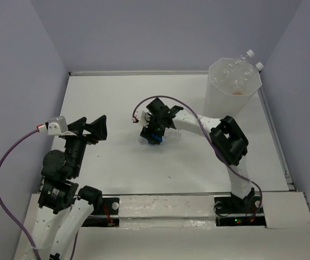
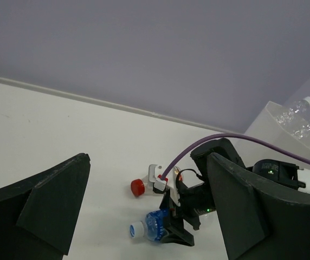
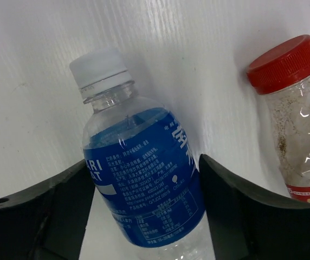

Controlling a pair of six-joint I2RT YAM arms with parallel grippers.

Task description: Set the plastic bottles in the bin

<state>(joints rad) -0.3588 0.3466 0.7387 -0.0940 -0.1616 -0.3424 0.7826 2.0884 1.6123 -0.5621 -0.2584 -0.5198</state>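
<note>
A clear bottle with a blue label and white cap (image 3: 144, 184) lies on the white table. My right gripper (image 3: 147, 173) is closing on it, one finger at each side of its label. It shows in the top view (image 1: 154, 138) at the table's middle and in the left wrist view (image 2: 154, 225). A red-capped bottle (image 3: 301, 124) lies right beside it, also seen in the left wrist view (image 2: 139, 187). The translucent bin (image 1: 234, 81) stands at the far right with two white-capped bottles (image 1: 247, 57) sticking up at its far rim. My left gripper (image 1: 98, 130) is open and empty at the left.
The purple camera cable (image 1: 198, 122) loops over the right arm. The table's far wall and raised side edges border the white surface. The right arm's elbow (image 1: 231, 141) stands in front of the bin.
</note>
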